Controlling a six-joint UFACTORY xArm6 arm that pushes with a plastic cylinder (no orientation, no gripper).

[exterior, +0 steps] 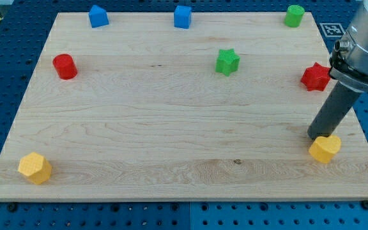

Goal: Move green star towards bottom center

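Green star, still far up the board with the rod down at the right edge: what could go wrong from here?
1. My tip sits right against the yellow block at the view's lower right, so moving off may drag it.
2. The red star lies near the path up to the green star and could get clipped.
3. A star's uneven sides may make it spin or slip sideways instead of heading toward bottom centre.

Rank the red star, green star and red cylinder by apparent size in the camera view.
1. red star
2. red cylinder and green star: these look alike, so I leave them unranked. My tip is far from all three.
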